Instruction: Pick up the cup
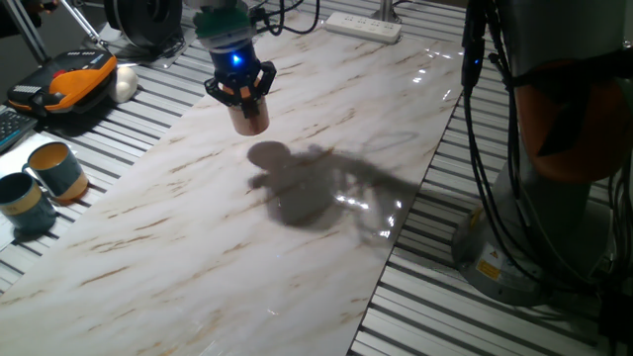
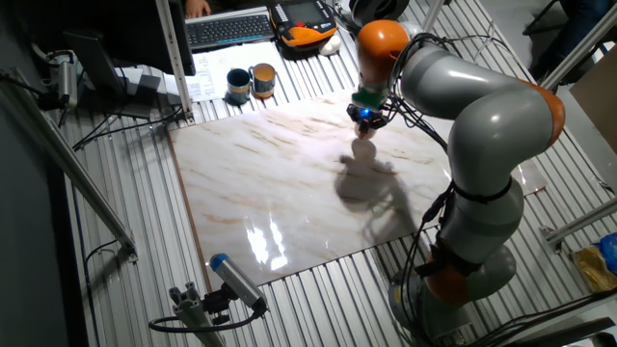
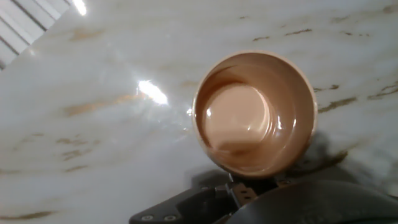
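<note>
Item: the cup (image 1: 249,117), one small salmon-orange glazed ceramic mug with a lighter, glossy inside; the hand view looks straight down into its open mouth (image 3: 255,112), and no handle can be made out in any view. Location: over the marble-patterned table (image 1: 198,247), toward the far edge and well in from the two long sides; it appears to hang clear of the surface, judged from its shadow lying apart from it toward the middle of the slab, though the exact clearance cannot be told. Holder: the gripper (image 1: 240,89), fingers closed in on the cup's rim from above, upright, with the cup directly beneath the blue-lit wrist; the other fixed view shows the same gripper (image 2: 367,114) with the cup only a small blob below it. Handling notes, as judgement: rigid, no give under the fingers; light for its size but brittle, so a drop onto the hard slab would likely chip or crack it. The glaze looks slick, so a pinch across the wall at the rim holds by friction alone and could slip if tilted. Best hold: across the rim wall, kept level. Also present: two teal mugs (image 1: 40,183) off the table's left side, not of the task.
</note>
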Robot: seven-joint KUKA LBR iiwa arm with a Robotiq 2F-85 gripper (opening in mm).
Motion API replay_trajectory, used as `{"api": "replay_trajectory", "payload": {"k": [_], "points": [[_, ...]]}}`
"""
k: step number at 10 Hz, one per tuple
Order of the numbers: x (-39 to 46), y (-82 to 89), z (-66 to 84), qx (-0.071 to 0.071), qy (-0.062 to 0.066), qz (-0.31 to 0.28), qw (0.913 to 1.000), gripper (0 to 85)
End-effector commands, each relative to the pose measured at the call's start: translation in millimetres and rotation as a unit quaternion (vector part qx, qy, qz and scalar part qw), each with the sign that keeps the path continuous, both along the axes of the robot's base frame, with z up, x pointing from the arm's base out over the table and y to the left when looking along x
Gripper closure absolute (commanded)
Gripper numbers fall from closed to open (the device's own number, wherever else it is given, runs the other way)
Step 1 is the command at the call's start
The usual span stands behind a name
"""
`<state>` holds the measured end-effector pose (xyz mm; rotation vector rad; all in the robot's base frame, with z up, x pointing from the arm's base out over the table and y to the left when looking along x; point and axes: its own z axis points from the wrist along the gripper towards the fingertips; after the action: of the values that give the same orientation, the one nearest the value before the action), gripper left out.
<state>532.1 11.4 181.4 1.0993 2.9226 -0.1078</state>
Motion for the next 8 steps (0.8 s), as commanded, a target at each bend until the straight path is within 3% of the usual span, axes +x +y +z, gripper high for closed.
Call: {"api": "replay_trajectory", "payload": {"k": [1, 4, 8], "points": [[-0.4, -0.1, 0.2, 0.005, -0.003, 0.100, 0.9949, 85.0], [-2.4, 2.5, -0.9, 0.005, -0.006, 0.163, 0.9865, 85.0], [-7.0, 5.7, 2.0, 0.036, -0.007, 0.199, 0.9792, 85.0]]}}
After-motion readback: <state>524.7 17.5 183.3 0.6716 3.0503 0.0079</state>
